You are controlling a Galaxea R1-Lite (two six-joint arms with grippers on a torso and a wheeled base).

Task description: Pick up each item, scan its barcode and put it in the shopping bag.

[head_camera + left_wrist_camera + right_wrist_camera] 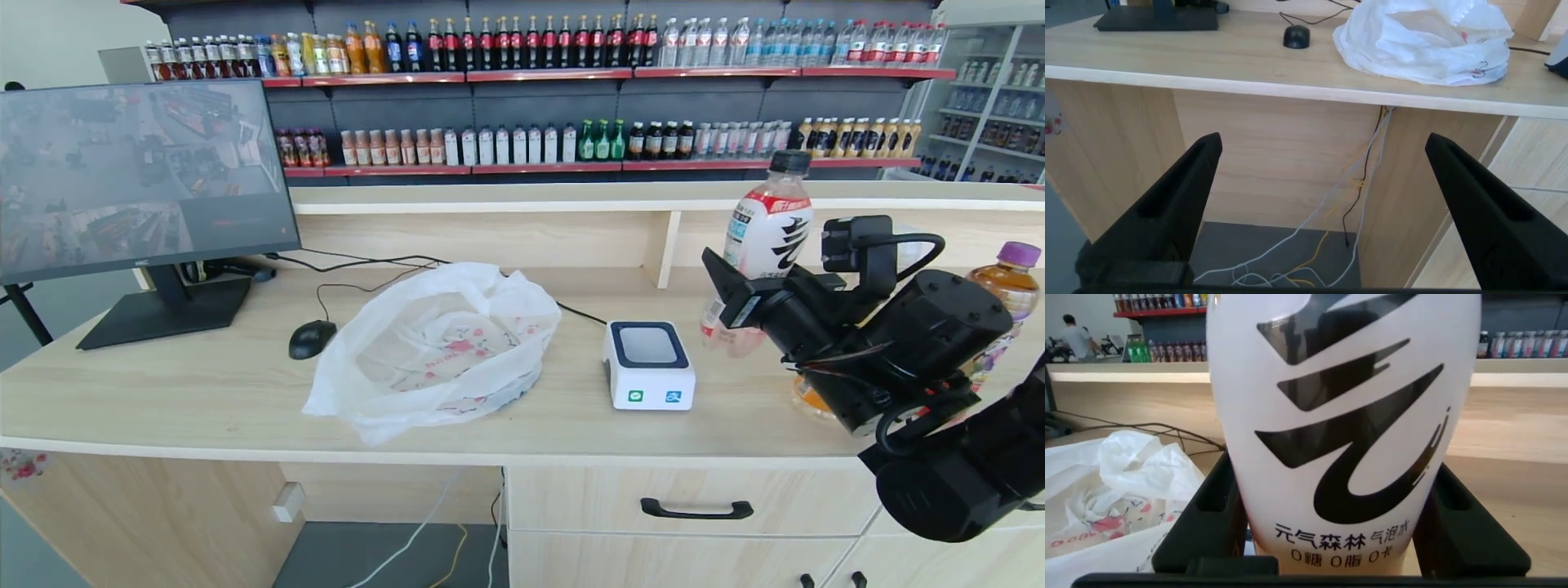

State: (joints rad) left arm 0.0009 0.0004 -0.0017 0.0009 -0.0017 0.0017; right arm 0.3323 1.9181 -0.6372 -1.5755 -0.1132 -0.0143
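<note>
My right gripper (722, 302) is shut on a white bottle (759, 245) with a black cap and black brush-stroke label, held upright above the counter just right of the white barcode scanner (649, 363). Up close, the bottle (1343, 425) sits between the black fingers (1196, 518). The white plastic shopping bag (437, 347) lies open on the counter left of the scanner; the same shopping bag (1425, 41) rests on the counter top. My left gripper (1323, 212) is open, low in front of the counter's wooden face, with nothing between its fingers.
An orange-drink bottle with a purple cap (1008, 294) stands at the counter's right end behind my right arm. A monitor (139, 180) and a black mouse (312, 338) occupy the left. A raised ledge (571, 200) runs along the back. Cables (1360, 204) hang beneath the counter.
</note>
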